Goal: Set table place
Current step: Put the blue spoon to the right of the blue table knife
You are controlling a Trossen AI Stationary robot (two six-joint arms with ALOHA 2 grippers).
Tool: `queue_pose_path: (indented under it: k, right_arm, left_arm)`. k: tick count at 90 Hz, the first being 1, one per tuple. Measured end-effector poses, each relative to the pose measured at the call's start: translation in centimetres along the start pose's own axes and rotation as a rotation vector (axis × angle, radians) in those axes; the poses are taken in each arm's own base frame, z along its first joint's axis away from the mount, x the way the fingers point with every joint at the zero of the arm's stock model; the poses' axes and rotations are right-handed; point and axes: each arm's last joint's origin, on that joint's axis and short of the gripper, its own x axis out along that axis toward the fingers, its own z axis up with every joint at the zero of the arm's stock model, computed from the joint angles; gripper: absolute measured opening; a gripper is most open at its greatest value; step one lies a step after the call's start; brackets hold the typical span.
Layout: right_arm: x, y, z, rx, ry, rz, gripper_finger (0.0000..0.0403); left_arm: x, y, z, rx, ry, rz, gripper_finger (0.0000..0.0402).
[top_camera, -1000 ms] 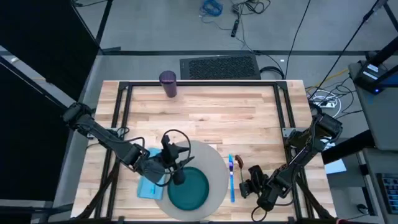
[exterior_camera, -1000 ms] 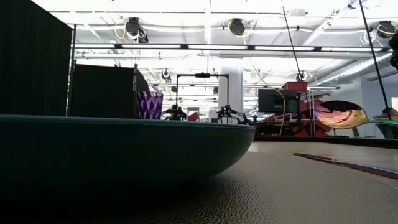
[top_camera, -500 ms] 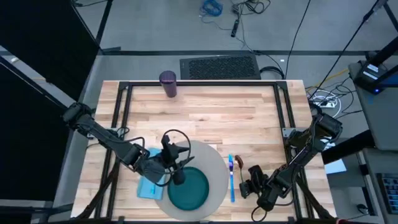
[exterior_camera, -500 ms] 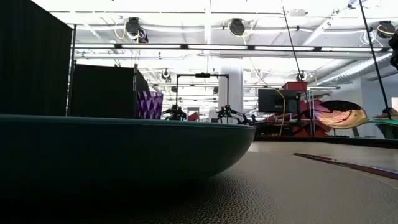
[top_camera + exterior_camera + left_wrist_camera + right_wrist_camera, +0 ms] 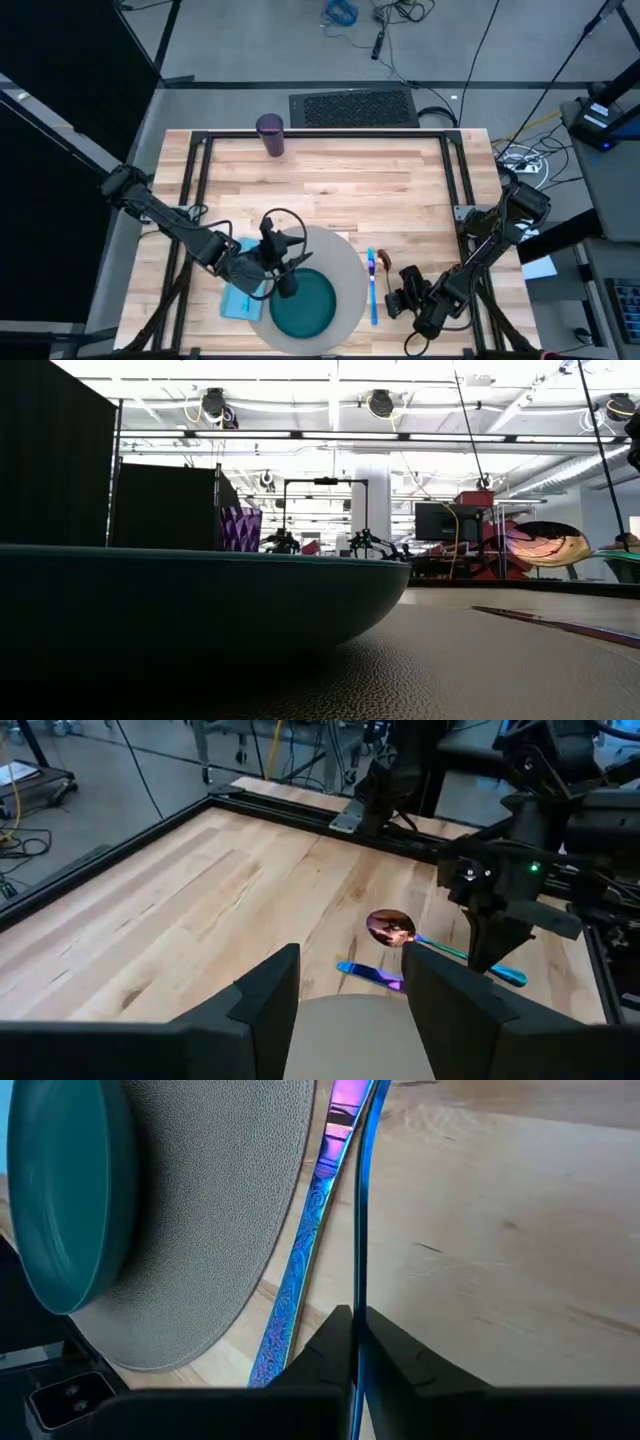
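Observation:
A teal plate (image 5: 303, 306) sits on the round grey mat (image 5: 345, 262) near the table's near edge. A light blue napkin (image 5: 238, 303) lies left of the mat, partly under my left arm. My left gripper (image 5: 286, 282) hovers open over the mat's left part, at the plate's far rim. One blue piece of cutlery (image 5: 372, 288) lies along the mat's right edge. Right of it, my right gripper (image 5: 402, 297) is shut on the spoon (image 5: 391, 927), which has a pink bowl. The purple cup (image 5: 270, 135) stands at the far edge. My right gripper pinches the spoon's thin green handle (image 5: 358, 1280) between its two fingers, toward the handle's free end. The handle runs on past the fingertips along their line. The pink bowl (image 5: 545, 545) points toward the table's far edge and shows above the table line in the low view.
A black metal frame (image 5: 330, 137) runs round the tabletop. Bare wood (image 5: 350, 185) lies between the mat and the cup. A dark keyboard-like slab (image 5: 352, 107) lies beyond the far edge.

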Motion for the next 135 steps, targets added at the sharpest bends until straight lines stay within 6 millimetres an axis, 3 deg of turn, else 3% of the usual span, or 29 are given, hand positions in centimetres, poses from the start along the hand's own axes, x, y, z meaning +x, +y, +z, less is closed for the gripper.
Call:
queue_pose_path:
  k: [96, 135]
  right_arm:
    - [-0.01, 0.15, -0.06, -0.007, -0.003, 0.018, 0.0001]
    - [0.0, 0.06, -0.09, -0.01, 0.017, 0.0, 0.0078]
  left_arm:
    - [-0.03, -0.1, 0.02, -0.004, 0.003, -0.016, 0.0162]
    - [-0.05, -0.1, 0.03, -0.005, 0.002, -0.017, 0.0162]
